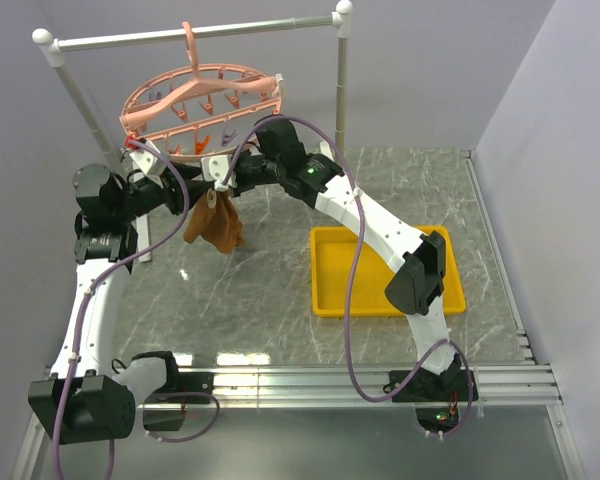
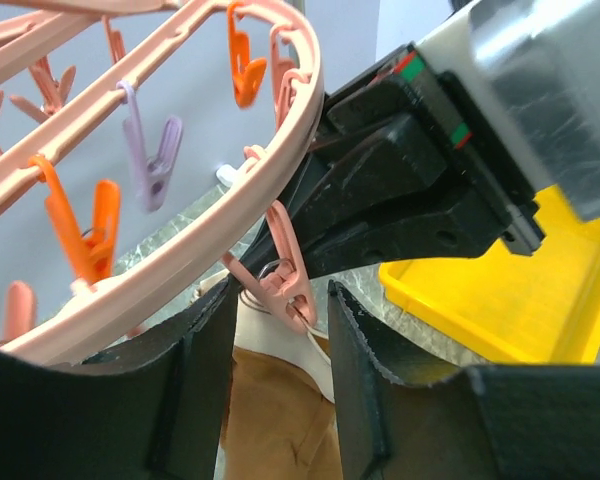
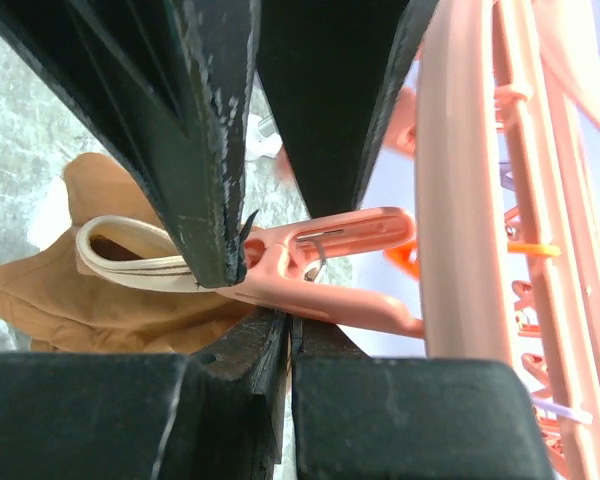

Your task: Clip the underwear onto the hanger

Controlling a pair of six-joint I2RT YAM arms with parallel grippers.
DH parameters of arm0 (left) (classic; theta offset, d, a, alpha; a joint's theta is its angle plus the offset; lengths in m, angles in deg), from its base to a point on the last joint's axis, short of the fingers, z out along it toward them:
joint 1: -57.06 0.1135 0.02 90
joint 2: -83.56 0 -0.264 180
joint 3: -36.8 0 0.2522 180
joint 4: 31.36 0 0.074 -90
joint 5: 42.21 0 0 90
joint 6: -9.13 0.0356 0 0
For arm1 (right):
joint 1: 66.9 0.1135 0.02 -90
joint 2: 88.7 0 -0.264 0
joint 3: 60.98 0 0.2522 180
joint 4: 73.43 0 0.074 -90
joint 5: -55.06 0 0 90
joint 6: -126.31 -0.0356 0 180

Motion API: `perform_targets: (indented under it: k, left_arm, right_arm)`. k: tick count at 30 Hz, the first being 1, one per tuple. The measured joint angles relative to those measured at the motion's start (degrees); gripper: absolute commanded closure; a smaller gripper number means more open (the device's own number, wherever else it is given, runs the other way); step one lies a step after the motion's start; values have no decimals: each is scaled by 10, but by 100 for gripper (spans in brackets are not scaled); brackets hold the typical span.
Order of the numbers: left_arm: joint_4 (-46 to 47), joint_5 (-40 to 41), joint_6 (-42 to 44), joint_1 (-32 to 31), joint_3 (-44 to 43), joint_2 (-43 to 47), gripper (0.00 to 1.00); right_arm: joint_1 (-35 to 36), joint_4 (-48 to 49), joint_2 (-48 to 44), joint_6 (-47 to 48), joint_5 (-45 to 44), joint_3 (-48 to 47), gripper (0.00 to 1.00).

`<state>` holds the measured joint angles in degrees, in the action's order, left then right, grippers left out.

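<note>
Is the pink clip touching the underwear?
Touching. In the right wrist view, the pink clip pinches the light band at the top edge of the underwear.

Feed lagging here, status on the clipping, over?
Left gripper open, straddling pink clip. Right gripper shut on underwear waistband. Clip bites waistband, underwear hanging. Nothing blocking.

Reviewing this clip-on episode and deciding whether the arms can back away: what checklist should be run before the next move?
1. The waistband of the underwear sits in the pink clip: ok, it enters the clip's mouth.
2. The left gripper is off the clip: ok, fingers apart on either side.
3. What the shut right gripper pinches beneath the clip: cannot tell.
4. The hanger is hooked on the rail: ok.
5. A second clip on the underwear: cannot tell.
</note>
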<state>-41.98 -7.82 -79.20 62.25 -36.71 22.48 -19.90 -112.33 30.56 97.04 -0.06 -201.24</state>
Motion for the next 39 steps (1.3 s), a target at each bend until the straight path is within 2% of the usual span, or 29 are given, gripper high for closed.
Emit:
perform_targets:
  k: [2,6,7,14,19,25,28,32,39]
  left_arm:
    - [0,0,-4,0,0,2,52]
    - [1,-1,-24,0,0,2,36]
    - [1,-1,-28,-1,0,3,35]
    - [-7,0,-41,-1,0,18,32]
    - [-14,0,-45,14,0,41,32]
    - [-11,16,-105,38,1,46,34]
    - [-5,46,-142,41,1,45,38]
    - [-3,92,-180,41,-1,35,41]
    - [-3,167,-223,43,-11,-12,42]
  right_arm:
    - [0,2,-2,0,-1,6,100]
    - [0,7,-3,2,-3,11,100]
    - [0,9,-4,2,-3,13,100]
    - [0,16,-11,2,-9,31,100]
    - [0,19,-18,-7,-10,44,96]
    - [0,47,-48,-25,-10,101,96]
    - [0,67,-62,-37,-11,132,92]
    - [0,93,-69,-51,-14,164,76]
    - [1,110,-69,-74,-25,182,60]
